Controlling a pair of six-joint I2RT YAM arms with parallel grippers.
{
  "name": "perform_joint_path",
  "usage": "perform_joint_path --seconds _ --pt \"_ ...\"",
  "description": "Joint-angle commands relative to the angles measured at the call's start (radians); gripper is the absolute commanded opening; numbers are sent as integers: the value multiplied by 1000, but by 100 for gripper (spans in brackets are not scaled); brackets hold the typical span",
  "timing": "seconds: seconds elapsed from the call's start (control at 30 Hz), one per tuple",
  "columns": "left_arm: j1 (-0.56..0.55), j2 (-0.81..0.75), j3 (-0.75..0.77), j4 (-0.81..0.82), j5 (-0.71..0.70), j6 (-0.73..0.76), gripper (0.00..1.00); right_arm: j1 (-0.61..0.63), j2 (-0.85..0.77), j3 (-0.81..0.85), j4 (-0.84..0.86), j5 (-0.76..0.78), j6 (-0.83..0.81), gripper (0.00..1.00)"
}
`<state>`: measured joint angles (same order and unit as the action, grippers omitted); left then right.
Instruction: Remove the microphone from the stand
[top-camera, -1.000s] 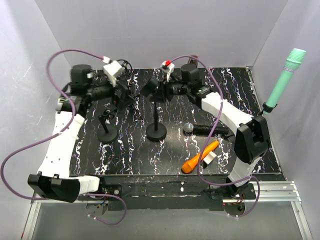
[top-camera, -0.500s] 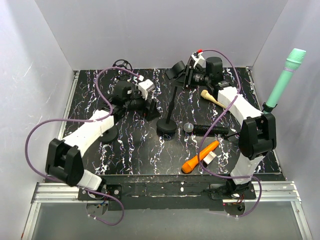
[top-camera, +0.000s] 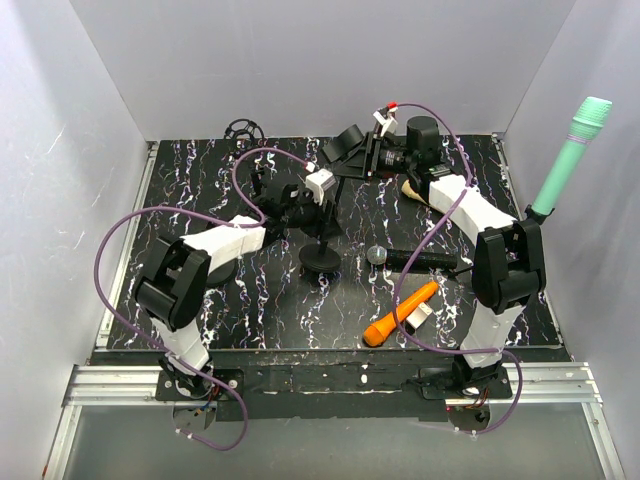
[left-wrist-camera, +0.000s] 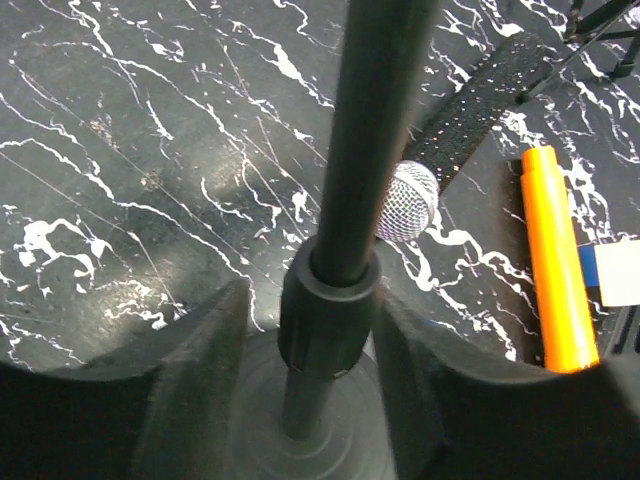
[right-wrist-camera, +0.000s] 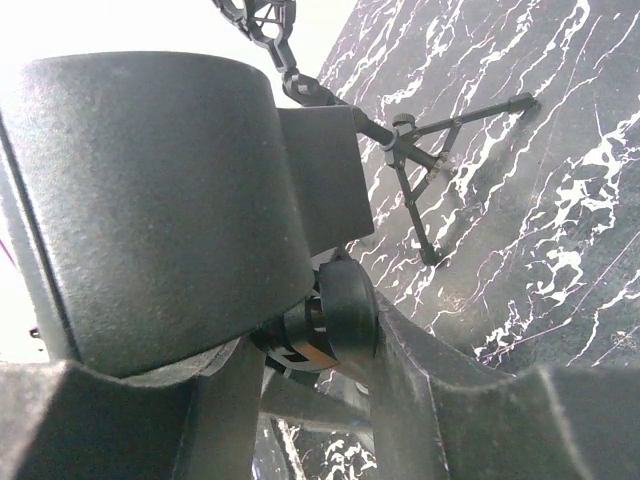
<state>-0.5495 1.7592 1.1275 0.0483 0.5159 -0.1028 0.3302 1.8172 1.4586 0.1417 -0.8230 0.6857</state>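
Straddling the stand (left-wrist-camera: 372, 120) low on its pole, the left tool (left-wrist-camera: 310, 310) has its two fingers (left-wrist-camera: 205, 370) on either side of the thick collar (left-wrist-camera: 328, 320) just above the round base. It is partly open, with a sliver of gap on one side, so it brackets the pole without a firm grip showing. The right tool (right-wrist-camera: 315, 340) is at the top of the same stand, its jaws closed on the round knob (right-wrist-camera: 345, 315) under the black clip (top-camera: 345, 148). Whether anything sits in that clip cannot be told. The microphone (top-camera: 415, 258), black with a silver grille, lies flat on the surface (top-camera: 260, 300) just right of the stand's base, its grille toward the base. An orange microphone (top-camera: 400, 313) lies closer to the front edge, with a small white block (top-camera: 421, 316) touching its side. Bare marbled surface stretches in front of the base, and another round black base stands to its left. A small tripod (top-camera: 240, 130) sits at the back edge, and a tan object (top-camera: 415, 190) lies beneath the right arm. Beyond the right edge, a green microphone (top-camera: 570, 160) stands tilted against the white side wall (top-camera: 590, 300).
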Motion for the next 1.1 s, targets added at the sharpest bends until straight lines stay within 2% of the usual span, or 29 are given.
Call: perform_joint_path --seconds 0.0,0.07,0.2,0.23,0.27,0.37,0.4,0.43,0.47,0.5,0.53,0.67,0.73,0.77,0.8,0.83,0.87,0.97,1.0,1.07 --pt "-4 2 45 85 -36 -15 41 -5 -25 -10 102 -42 60 1" --pt "-4 2 45 93 -40 -17 33 -3 -22 -7 95 -39 57 1" --pt "-12 -7 48 105 -39 -25 29 -5 -12 2 76 -31 51 1" --pt "-13 -10 49 108 -36 -25 23 -5 -10 2 67 -25 49 1" --pt "-16 -12 51 110 -33 -21 3 -5 -9 -1 55 -16 46 1" --pt "-49 -24 69 73 -106 64 0 -5 -13 6 -74 121 25 1" --pt "-75 -38 69 58 -196 99 0 -5 -21 15 -168 225 25 1" --pt "-113 -55 58 52 -362 197 0 -5 -24 38 -267 319 29 1" --pt "-177 -67 40 82 -648 298 0 -5 -24 64 -366 409 47 1" --pt "-241 -64 13 154 -871 381 0 -5 -27 86 -478 482 55 1" --pt "-266 -57 -3 206 -969 440 0 0 -32 109 -520 557 57 1" --pt "-273 -37 28 87 -1005 342 0 16 -48 132 -605 627 90 1" --pt "-265 -36 43 -16 -921 246 0 18 -59 105 -542 578 83 1" --pt "-254 -46 51 -84 -834 215 3 17 -64 82 -500 553 69 1" --pt "-236 -64 54 -134 -736 186 17 15 -67 50 -466 523 57 1" --pt "-204 -85 52 -158 -597 166 41 6 -71 25 -414 489 43 1" --pt "-170 -105 54 -185 -436 146 53 0 -75 -7 -362 443 35 1" --pt "-34 -106 95 -263 -101 60 76 -20 -82 -87 -214 314 9 1" --pt "6 -86 122 -290 15 46 81 -23 -84 -107 -165 271 -1 1" --pt "63 -49 156 -306 200 8 82 -28 -87 -141 -73 204 -3 1"
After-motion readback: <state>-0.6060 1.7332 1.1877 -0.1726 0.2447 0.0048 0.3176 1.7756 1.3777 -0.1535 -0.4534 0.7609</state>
